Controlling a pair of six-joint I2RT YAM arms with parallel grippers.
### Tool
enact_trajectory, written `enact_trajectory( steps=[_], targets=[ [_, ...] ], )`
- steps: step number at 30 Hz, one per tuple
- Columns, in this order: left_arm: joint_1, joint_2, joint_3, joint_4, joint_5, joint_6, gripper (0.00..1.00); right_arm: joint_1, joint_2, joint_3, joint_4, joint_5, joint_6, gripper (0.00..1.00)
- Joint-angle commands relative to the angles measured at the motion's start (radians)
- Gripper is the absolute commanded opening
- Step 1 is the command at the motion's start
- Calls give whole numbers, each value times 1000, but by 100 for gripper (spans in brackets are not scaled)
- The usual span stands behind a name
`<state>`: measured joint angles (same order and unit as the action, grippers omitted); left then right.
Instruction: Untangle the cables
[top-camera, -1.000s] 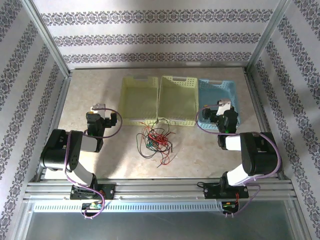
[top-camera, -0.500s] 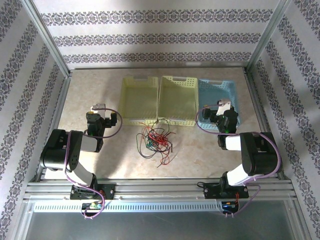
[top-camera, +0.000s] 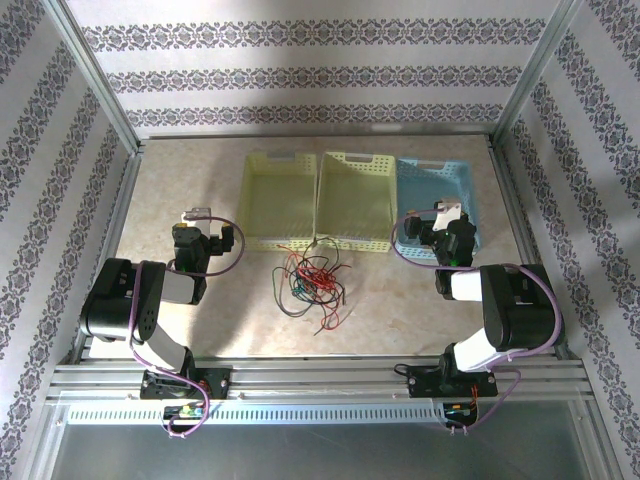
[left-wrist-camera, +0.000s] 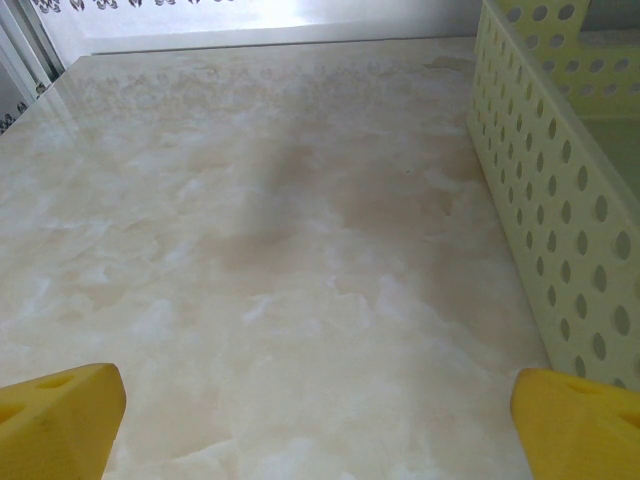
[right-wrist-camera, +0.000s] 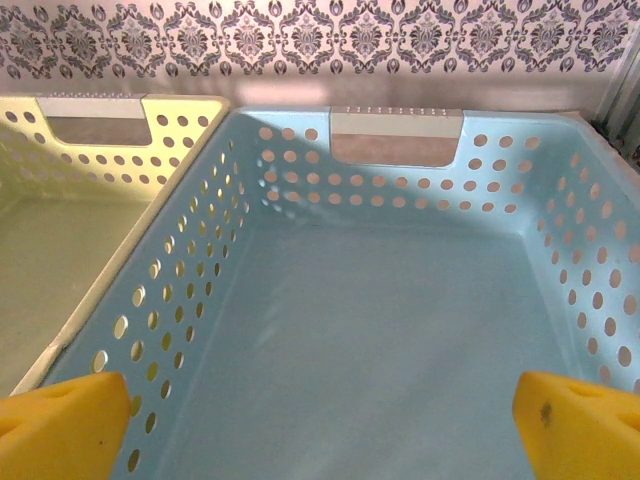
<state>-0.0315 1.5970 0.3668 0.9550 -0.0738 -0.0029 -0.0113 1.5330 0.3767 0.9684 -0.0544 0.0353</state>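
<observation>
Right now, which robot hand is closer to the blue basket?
Right. The right gripper hovers over the blue basket's near end, while the left gripper is far across the table, left of the left yellow basket.

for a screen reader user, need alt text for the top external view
A tangle of red, green and dark cables lies on the table before two yellow baskets and a blue basket. The left end effector and right end effector flank it, open.
</observation>
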Motion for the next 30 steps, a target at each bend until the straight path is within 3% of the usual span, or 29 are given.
enact_trajectory(
  steps=[1, 6, 8, 9, 10, 12, 15, 17, 20, 22, 26, 30],
  targets=[
    [9, -2, 14, 14, 20, 12, 99, -2, 6, -5, 6, -14, 6, 98],
    [19, -3, 25, -5, 48, 8, 99, -10, 6, -4, 5, -24, 11, 98],
    [19, -58, 58, -117, 63, 16, 99, -9, -12, -1, -4, 1, 23, 98],
    [18, -104, 103, -251, 46, 5, 99, -8, -54, 4, -51, 27, 27, 98],
    [18, -148, 157, -398, -10, -35, 99, -5, -111, 13, -117, 46, 27, 98],
    [18, -201, 198, -522, -138, -106, 99, 18, -237, 34, -269, 166, 40, 98],
    [10, -278, 127, -459, -290, -178, 99, 79, -421, 42, -412, 313, 80, 98],
    [9, -337, 112, -511, -365, -252, 99, 149, -521, 60, -513, 362, 78, 98],
    [-1, -422, 149, -728, -378, -372, 99, 295, -622, 150, -781, 316, 95, 98],
    [-48, -473, 146, -788, -333, -416, 99, 417, -615, 243, -960, 207, 115, 98],
    [-229, -523, 146, -876, -270, -498, 99, 672, -446, 451, -1269, -8, 75, 93],
    [-362, -522, 134, -949, -197, -687, 99, 829, -253, 600, -1435, -85, 63, 87]
  ],
)
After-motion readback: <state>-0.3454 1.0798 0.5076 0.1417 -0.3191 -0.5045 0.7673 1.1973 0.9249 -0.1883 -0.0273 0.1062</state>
